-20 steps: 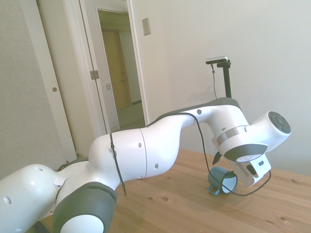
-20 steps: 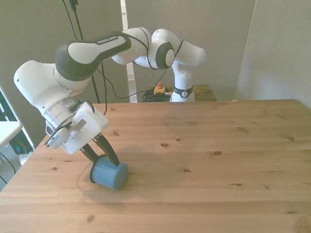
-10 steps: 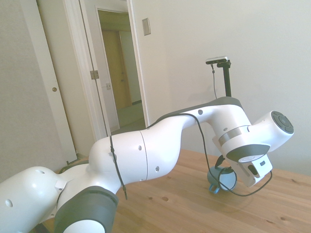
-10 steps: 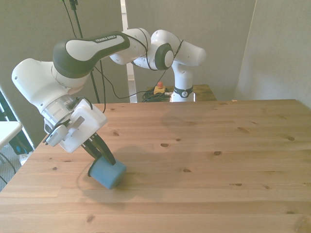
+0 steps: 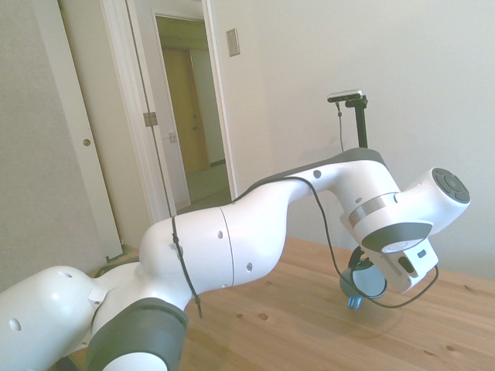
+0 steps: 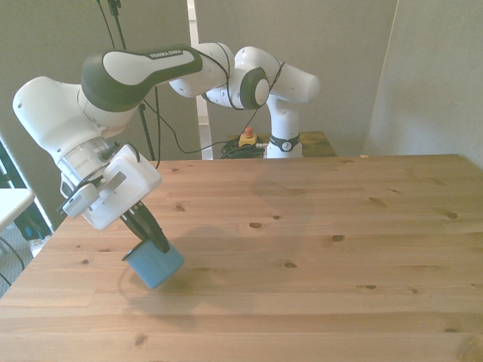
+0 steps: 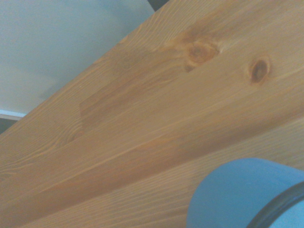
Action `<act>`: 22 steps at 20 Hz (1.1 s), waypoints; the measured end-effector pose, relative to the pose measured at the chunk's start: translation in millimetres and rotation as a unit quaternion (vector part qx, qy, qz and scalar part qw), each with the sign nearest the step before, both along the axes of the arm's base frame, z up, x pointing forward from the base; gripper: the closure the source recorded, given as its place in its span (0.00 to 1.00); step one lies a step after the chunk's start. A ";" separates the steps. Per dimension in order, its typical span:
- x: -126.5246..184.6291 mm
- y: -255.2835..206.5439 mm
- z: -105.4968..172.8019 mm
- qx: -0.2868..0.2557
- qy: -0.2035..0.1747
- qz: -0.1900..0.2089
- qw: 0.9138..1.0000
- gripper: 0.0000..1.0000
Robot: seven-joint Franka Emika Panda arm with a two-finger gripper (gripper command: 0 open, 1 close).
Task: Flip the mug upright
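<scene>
Holding the teal-blue mug by its rim, the claw tilts it above the tabletop — mid-flip; next, level it and set it down.

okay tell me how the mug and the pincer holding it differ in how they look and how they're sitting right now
The mug is teal-blue with a white inside; the pincer has dark fingers on a white body. The mug is the smaller of the two. The mug hangs tilted just above the table, its mouth sideways in the side view, while the pincer reaches down at a slant, shut on its rim. Both are off the wood.
</scene>
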State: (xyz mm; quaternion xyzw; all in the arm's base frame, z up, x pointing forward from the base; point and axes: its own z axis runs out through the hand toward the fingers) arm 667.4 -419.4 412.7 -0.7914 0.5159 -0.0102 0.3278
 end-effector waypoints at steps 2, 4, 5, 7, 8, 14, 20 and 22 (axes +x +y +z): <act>1.7 0.8 19.8 -0.046 -0.002 -0.004 0.999 1.00; 7.4 4.4 41.6 -0.097 -0.013 -0.015 0.995 1.00; 10.4 7.2 50.9 -0.122 -0.016 -0.019 0.992 1.00; 14.4 12.3 68.3 -0.166 -0.020 -0.025 0.986 1.00; 15.0 15.4 75.8 -0.186 -0.017 -0.024 0.982 1.00; 22.0 20.9 70.1 -0.268 0.021 -0.017 0.963 1.00; 39.5 22.6 42.6 -0.345 0.034 -0.015 0.938 1.00; 44.9 27.3 30.4 -0.353 0.041 -0.008 0.935 1.00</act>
